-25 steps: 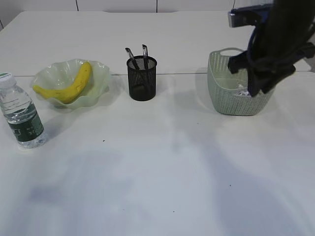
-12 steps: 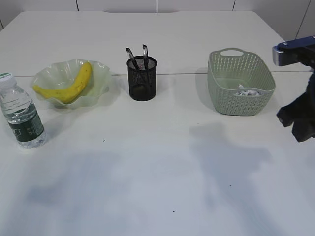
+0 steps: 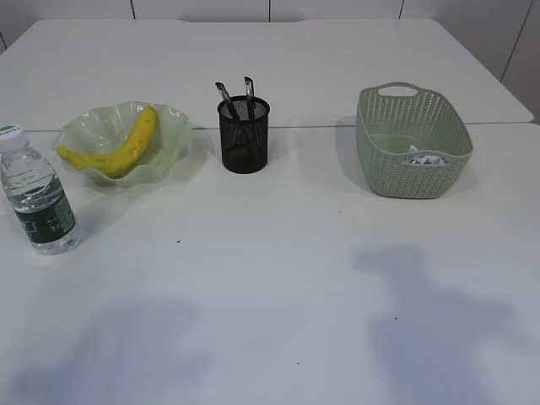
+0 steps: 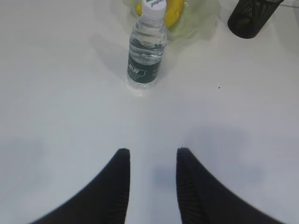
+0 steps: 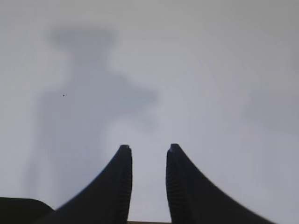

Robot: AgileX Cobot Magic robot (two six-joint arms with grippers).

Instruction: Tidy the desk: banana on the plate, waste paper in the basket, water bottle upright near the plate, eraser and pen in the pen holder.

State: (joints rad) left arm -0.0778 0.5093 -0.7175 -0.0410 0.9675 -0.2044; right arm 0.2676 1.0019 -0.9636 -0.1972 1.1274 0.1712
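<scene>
The banana (image 3: 118,148) lies in the pale green plate (image 3: 173,126) at the left of the desk (image 3: 270,278). Just left of the plate the water bottle (image 3: 36,192) stands upright, also seen as the bottle (image 4: 147,51) in the left wrist view. Two pens (image 3: 236,94) stick out of the black pen holder (image 3: 244,135). Waste paper (image 3: 424,157) rests inside the basket (image 3: 412,177). The eraser is not visible. My left gripper (image 4: 152,154) hangs open and empty above bare desk, short of the bottle. My right gripper (image 5: 149,149) is open and empty over bare desk.
A thin seam (image 3: 321,126) crosses the desk behind the objects. Both arms are out of the exterior view; only their shadows (image 3: 422,295) fall on the front of the desk. A corner of the pen holder (image 4: 252,16) shows at the top right of the left wrist view.
The right arm has drawn back from over the basket, moved right and left the exterior view. The waste paper stays in the basket. Other objects have not moved.
</scene>
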